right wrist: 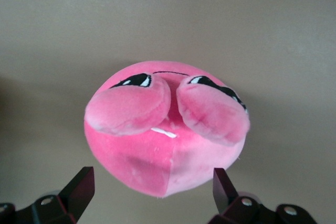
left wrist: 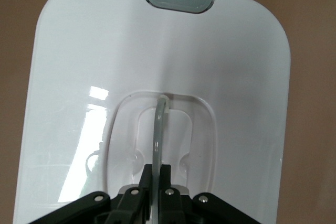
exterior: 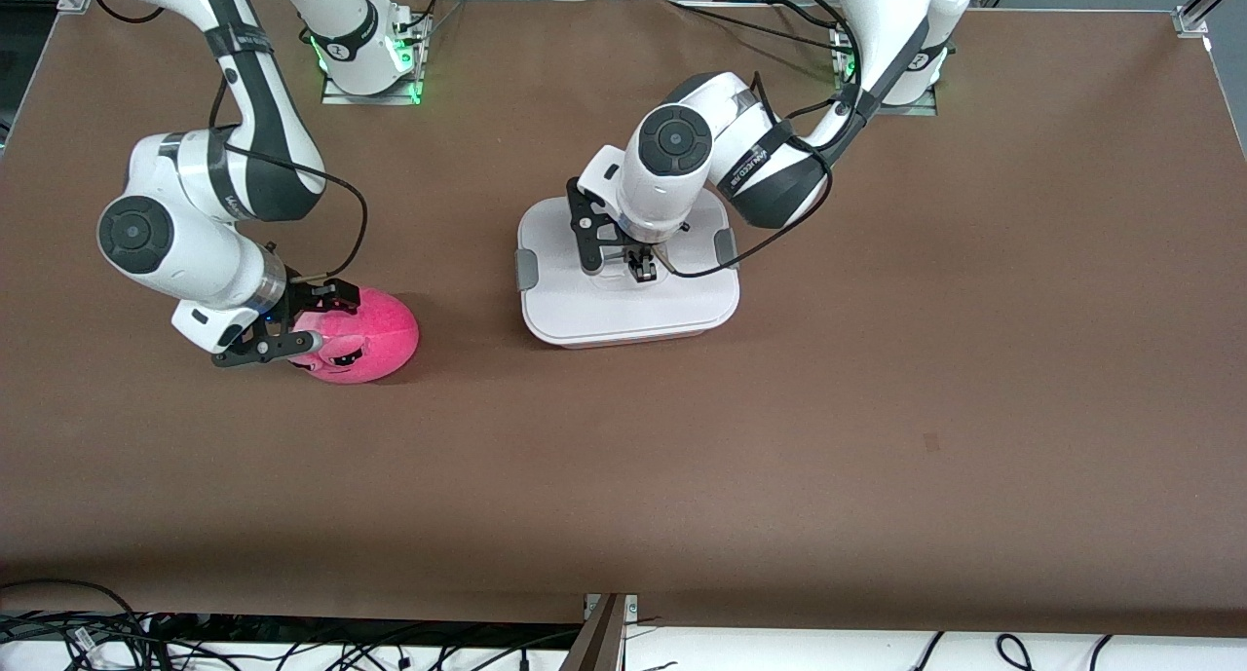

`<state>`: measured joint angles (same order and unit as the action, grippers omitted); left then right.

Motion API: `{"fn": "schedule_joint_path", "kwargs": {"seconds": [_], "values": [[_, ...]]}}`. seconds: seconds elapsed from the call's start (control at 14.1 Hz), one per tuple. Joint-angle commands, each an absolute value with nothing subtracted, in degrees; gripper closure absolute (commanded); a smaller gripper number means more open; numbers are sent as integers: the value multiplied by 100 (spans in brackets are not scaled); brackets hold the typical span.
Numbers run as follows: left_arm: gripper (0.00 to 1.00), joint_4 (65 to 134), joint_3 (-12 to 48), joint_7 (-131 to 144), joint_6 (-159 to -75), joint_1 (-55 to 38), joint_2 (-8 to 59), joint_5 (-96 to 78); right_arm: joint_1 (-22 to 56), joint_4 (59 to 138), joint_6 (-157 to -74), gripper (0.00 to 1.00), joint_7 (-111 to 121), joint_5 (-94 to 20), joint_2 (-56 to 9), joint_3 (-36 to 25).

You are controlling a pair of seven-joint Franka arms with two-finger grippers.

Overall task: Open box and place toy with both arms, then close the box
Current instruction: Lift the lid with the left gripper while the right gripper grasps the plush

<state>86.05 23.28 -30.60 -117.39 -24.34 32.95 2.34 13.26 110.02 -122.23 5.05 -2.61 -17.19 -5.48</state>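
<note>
Mid-bench, your left gripper (left wrist: pixel 152 187) pinches the box (exterior: pixel 628 281) lid's clear handle (left wrist: pixel 159 129); lift straight up. Toward the right arm's edge, your right gripper (right wrist: pixel 152 190), wide open, is still above the plush toy (exterior: pixel 362 338): move down around it, then close centred.

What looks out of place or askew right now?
Nothing stands out. The box sits flat, lid on, left claw shut on its clear handle. The right claw is open above the toy, which looks undamaged.

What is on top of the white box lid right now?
The left gripper, closed on the clear recessed handle of the white lid. The pale pink plastic box's inside is hidden by the lid.
</note>
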Motion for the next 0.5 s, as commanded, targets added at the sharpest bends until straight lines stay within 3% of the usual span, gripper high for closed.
{"fn": "schedule_joint_path", "kwargs": {"seconds": [0.0,0.14,0.21,0.43], "values": [[100,8438,2486,-3094,-11173,-2417,2884,255,1336,11434,-12795,0,492,-360,-1678,-536],[100,8438,2575,-3094,-10751,-2373,2612,255,1327,11566,-13077,1,501,-369,-1766,-536],[100,8429,2593,-3094,-10505,-2330,2523,255,1327,11601,-13148,8,518,-369,-1784,-536],[100,8420,2584,-3172,-9767,-1909,2172,264,1327,11654,-13184,67,554,-369,-1819,-536]]}}
